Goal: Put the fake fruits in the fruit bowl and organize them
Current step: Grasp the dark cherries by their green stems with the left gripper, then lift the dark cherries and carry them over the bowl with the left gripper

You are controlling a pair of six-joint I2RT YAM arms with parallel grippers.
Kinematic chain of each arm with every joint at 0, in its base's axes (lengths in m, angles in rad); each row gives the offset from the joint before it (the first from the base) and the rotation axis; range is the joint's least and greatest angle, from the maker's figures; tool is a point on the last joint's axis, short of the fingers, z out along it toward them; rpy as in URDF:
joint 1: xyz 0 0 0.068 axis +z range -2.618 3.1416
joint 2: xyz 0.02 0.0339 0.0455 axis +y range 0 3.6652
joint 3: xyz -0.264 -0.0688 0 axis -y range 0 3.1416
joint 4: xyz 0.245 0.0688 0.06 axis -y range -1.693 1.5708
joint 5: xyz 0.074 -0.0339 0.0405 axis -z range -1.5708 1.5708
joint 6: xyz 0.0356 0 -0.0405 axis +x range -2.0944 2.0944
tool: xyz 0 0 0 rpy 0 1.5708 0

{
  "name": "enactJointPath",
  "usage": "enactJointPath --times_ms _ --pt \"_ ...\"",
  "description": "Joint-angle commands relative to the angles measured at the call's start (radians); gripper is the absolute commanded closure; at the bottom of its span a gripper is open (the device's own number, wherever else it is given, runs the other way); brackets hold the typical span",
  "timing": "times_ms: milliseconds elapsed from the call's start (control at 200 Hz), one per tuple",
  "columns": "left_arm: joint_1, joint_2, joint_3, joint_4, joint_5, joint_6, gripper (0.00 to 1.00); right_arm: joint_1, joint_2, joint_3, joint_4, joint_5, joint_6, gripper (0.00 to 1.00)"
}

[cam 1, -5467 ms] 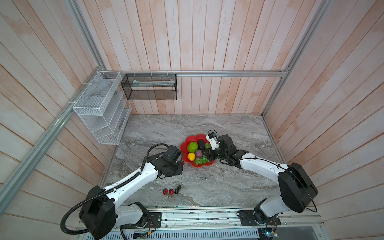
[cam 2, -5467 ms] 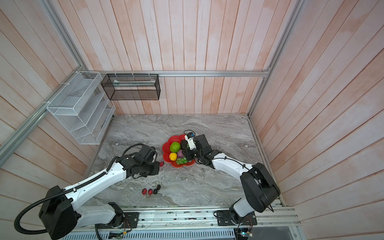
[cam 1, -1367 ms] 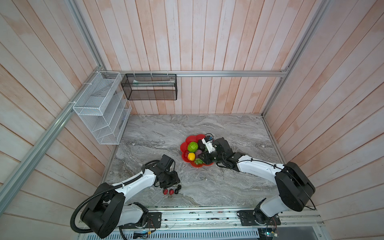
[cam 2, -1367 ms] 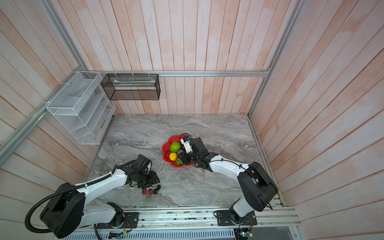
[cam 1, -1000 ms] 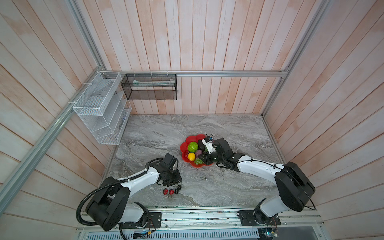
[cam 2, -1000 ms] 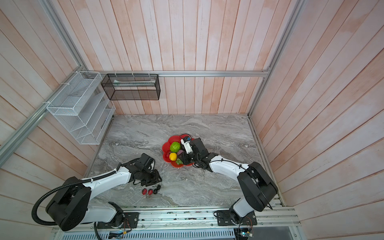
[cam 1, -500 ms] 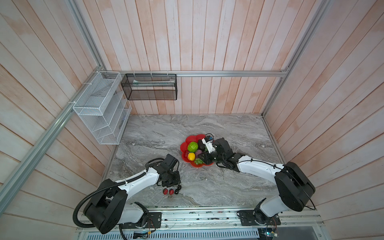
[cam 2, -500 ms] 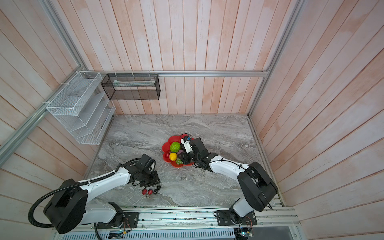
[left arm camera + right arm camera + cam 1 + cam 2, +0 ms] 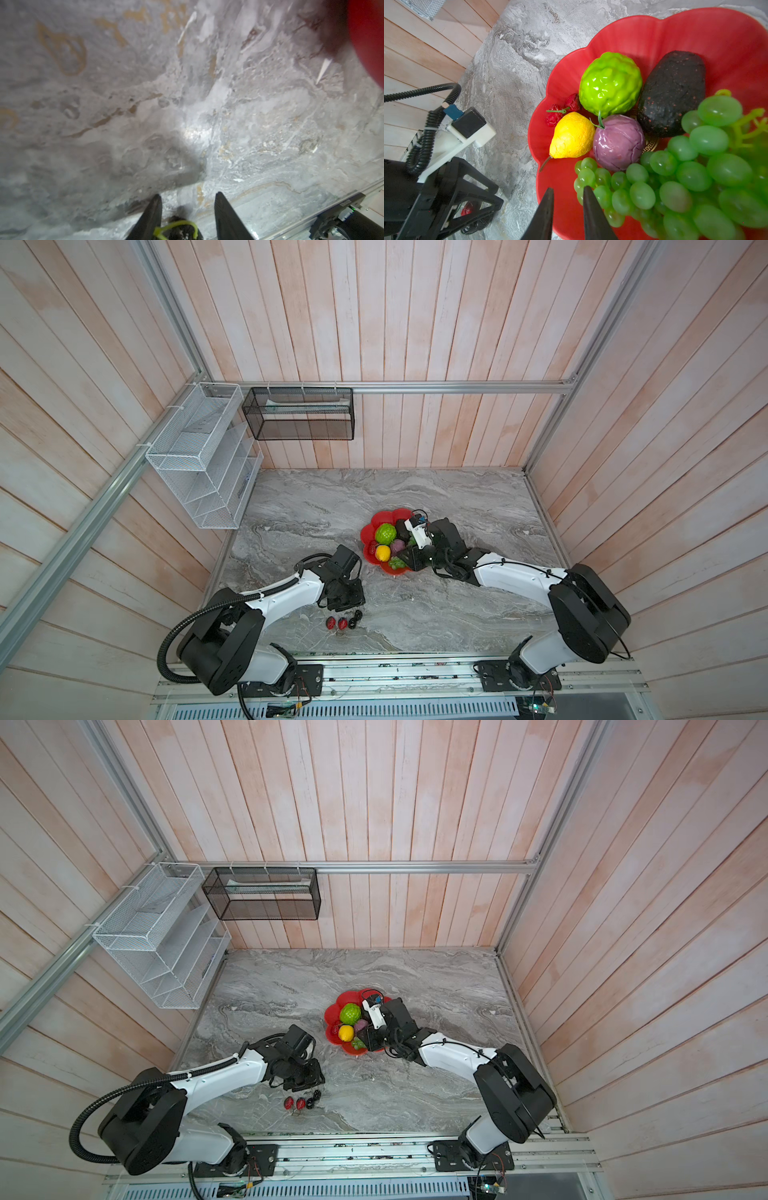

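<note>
The red bowl sits near the middle of the marble table, towards the right arm's side. It holds the green ball, avocado, yellow pear, purple fruit, grapes and one cherry pair tucked against the rim beside the pear. The right gripper hangs over the bowl's near edge just beside the grapes, its fingers a narrow gap apart with nothing seen between them. Outside the bowl, near the table's front edge, the loose cherries and the berries lie side by side. The left gripper is low over them, its fingers spread, with the berries between them; whether either finger touches them cannot be told.
</note>
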Motion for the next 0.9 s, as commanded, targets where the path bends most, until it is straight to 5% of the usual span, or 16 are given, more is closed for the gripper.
enactJointPath --times_ms 0,155,285,615,895 --pt "-0.009 0.033 0.002 0.036 0.01 0.005 0.56 0.006 -0.01 -0.01 0.014 0.005 0.005 0.74" --pt "-0.013 0.045 -0.008 0.063 0.024 -0.001 0.65 0.006 -0.004 -0.007 0.015 0.003 0.003 0.74" --pt "-0.013 0.038 -0.019 0.089 0.028 -0.002 0.85 0.006 -0.004 -0.007 0.015 0.004 0.003 0.74" --pt "-0.011 -0.025 -0.033 0.102 0.04 0.011 1.0 0.006 0.001 0.0 0.015 0.003 0.01 0.74" --pt "-0.004 -0.133 -0.012 0.066 0.071 0.036 1.0 0.007 0.004 0.018 0.008 0.004 0.005 0.74"
